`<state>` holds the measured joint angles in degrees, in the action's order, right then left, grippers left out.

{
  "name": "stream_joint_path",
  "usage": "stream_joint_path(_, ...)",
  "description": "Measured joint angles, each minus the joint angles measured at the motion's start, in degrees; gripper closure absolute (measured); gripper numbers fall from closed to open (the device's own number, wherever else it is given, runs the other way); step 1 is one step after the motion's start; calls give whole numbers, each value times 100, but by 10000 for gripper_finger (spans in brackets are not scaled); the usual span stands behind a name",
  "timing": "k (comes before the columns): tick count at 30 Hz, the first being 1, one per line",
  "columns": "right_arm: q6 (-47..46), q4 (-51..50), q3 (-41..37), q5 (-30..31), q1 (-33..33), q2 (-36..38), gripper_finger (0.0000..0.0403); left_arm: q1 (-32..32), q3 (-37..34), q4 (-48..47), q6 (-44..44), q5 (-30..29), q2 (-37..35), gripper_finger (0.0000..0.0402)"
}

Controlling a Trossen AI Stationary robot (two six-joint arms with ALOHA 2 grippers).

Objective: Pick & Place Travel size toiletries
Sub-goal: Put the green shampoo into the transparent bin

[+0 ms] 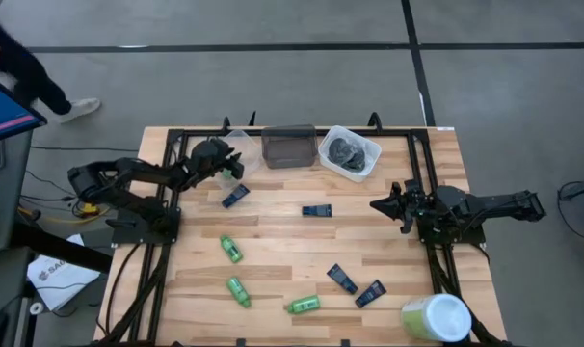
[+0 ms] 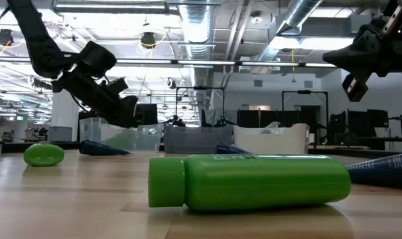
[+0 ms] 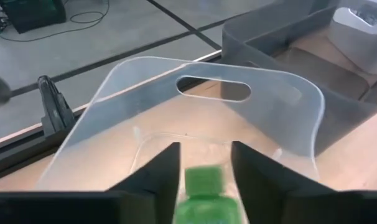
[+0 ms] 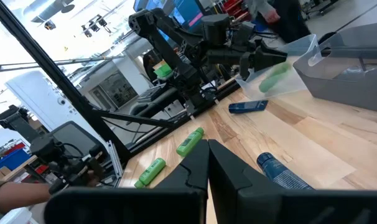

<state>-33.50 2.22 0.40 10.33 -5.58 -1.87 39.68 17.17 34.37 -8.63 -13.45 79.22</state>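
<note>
My left gripper (image 1: 230,166) is over the clear tub (image 1: 240,145) at the table's far edge, opening above a small green bottle (image 3: 204,196). The bottle also shows in the right wrist view (image 4: 275,78). My right gripper (image 1: 379,204) hangs shut and empty above the table's right side. Three more green bottles (image 1: 231,249) (image 1: 238,291) (image 1: 304,305) lie on their sides on the wood. Several dark blue sachets (image 1: 235,196) (image 1: 317,210) (image 1: 342,279) lie flat. Dark grey lumps (image 1: 346,150) lie in the white tub (image 1: 369,154). My left gripper has let go of the green bottle, with the cap end (image 3: 204,177) pointing out past the fingertips. The fingers slant down toward the table's far edge. The bottle is down inside the clear tub.
A dark grey tub (image 1: 288,146) stands between the clear and white tubs. A big pale green-and-white cylinder (image 1: 435,316) stands at the near right corner. Black frame rails (image 1: 176,183) run along both sides. A person's leg and shoe (image 1: 75,108) show beyond the far left.
</note>
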Motion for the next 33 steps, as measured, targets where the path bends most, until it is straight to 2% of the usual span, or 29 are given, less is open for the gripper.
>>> stream_joint_path(5,0,1,0,0,0,0,403,0,-2,4,49,1,-7,179)
stream_joint_path(8,0,2,0,2,0,0,403,-7,125,-11,-29,280,-105,141)
stream_joint_path(13,0,2,0,2,0,0,403,-295,574,-169,99,799,-849,120)
stream_joint_path(16,0,2,-2,2,0,0,403,-655,935,-786,437,1247,-1448,130)
stream_joint_path(20,0,0,-1,2,0,0,403,-1342,1415,-2155,679,1649,-2083,138)
stream_joint_path(25,0,2,0,2,0,0,403,-2406,1950,-4178,642,1671,-2413,139)
stream_joint_path(28,0,2,-1,2,0,0,403,-3027,2208,-5309,-98,1472,-2407,139)
stream_joint_path(33,0,2,0,2,0,0,403,-3962,2338,-6457,-2607,730,-2245,139)
